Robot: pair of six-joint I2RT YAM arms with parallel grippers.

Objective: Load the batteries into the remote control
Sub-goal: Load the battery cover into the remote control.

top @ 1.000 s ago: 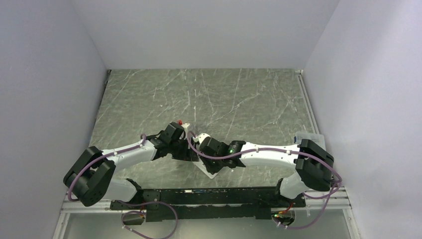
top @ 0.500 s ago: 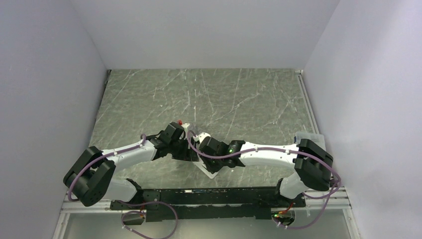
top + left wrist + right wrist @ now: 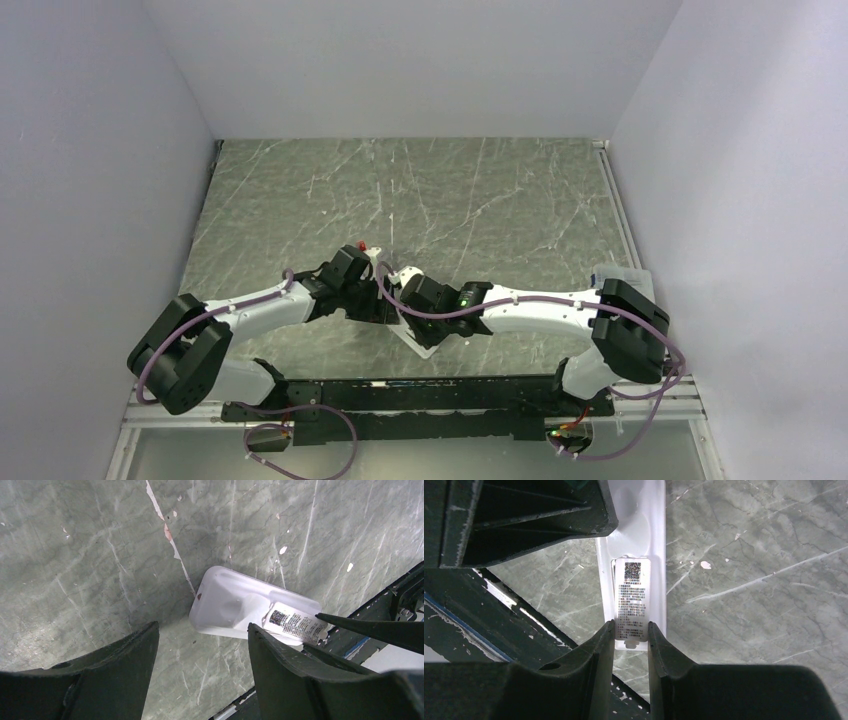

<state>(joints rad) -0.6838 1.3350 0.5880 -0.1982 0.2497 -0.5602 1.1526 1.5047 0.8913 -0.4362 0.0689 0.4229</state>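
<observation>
The remote control (image 3: 235, 607) is a slim white bar lying back-up on the marble table, close to its near edge (image 3: 420, 345). A printed label (image 3: 633, 597) covers its battery cover. My right gripper (image 3: 631, 625) is over that end, and its fingers press against both side edges of the labelled cover. My left gripper (image 3: 202, 626) hovers open beside the remote's rounded end, with part of that end showing between its fingers. The right gripper's fingertips (image 3: 350, 625) show at the label end in the left wrist view. The batteries are out of view.
A clear plastic box (image 3: 615, 275) stands at the table's right edge behind the right arm. A black rail (image 3: 420, 392) runs along the near edge just below the remote. Grey walls close in the left, right and back.
</observation>
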